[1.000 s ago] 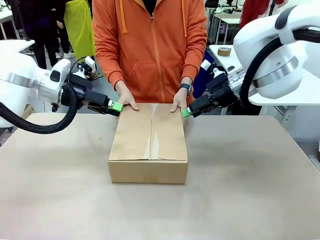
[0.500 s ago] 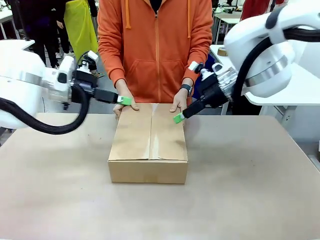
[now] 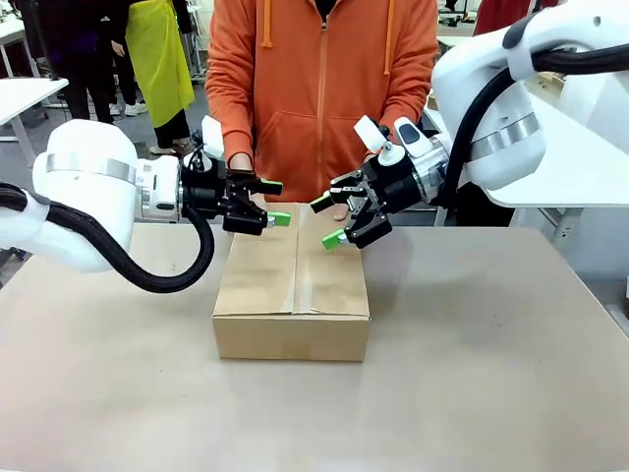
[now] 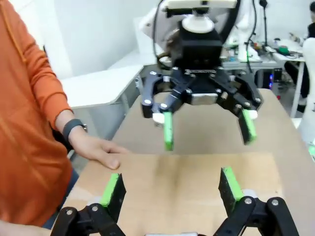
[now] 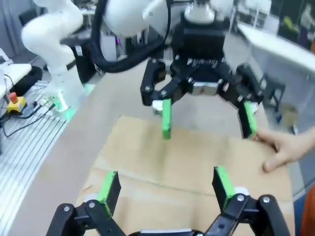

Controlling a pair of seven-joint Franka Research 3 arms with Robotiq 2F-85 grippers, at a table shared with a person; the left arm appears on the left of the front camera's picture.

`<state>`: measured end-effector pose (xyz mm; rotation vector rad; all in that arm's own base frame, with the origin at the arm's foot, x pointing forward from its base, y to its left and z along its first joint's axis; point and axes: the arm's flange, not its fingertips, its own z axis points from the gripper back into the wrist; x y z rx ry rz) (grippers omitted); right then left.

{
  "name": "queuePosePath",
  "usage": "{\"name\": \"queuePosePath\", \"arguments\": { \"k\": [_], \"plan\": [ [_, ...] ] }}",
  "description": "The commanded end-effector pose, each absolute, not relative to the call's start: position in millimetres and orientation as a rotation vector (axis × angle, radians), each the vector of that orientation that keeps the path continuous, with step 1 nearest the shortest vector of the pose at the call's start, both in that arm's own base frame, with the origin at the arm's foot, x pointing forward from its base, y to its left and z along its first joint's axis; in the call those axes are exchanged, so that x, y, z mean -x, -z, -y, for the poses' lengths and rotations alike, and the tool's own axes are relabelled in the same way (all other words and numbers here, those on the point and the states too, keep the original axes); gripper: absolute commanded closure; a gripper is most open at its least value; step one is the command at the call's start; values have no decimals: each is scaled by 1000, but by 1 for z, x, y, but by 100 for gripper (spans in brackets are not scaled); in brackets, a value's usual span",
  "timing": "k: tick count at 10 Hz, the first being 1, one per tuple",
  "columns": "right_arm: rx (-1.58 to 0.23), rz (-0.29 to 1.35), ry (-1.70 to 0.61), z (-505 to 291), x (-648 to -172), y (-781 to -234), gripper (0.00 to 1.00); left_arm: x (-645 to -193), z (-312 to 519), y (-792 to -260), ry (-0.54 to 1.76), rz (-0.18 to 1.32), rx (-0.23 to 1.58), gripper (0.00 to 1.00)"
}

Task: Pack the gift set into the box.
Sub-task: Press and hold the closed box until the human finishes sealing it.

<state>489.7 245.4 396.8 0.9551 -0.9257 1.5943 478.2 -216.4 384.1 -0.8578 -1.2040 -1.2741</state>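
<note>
Box (image 3: pixel 295 285) sits mid-table (image 3: pixel 491 374), flaps down flat and meeting at the centre seam. With it shut, I cannot tell whether the gift set is inside.

Left gripper (image 3: pixel 275 202) and right gripper (image 3: pixel 327 222) both hover just above the far end of the lid. They point at each other, both spread wide, nothing held. The gap between their tips is small.

A person's hands rest flat on the far edge of the lid, near the pads on both sides.

Risks as I read them:
- Tip-to-tip contact. The arms face head-on over the seam, so any inward creep from either side brings the fingers together.
- Pinching those hands. Dropping or closing the jaws now could catch the fingers against the cardboard.
- Flap giving way. A press near the seam could push a flap inward if it is not taped. I see a shiny strip along the seam, but I cannot say whether it is tape.
- Box skating. A sideways nudge from one arm alone could slide it across the smooth top.
</note>
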Motion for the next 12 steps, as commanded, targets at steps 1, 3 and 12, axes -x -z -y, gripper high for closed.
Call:
{"name": "queuePosePath", "arguments": {
  "k": [1,3,12],
  "plan": [
    [-1104,992,-1536,-238,-513,-370,0,-484,193,-384,1297,1114,997,0],
    [-1071,1009,-1405,-237,-529,-349,0,-484,177,-378,1313,1034,1088,0],
    [-941,813,-1271,-224,-528,-309,0,-500,168,-317,1282,1035,945,0]
  ]
}}
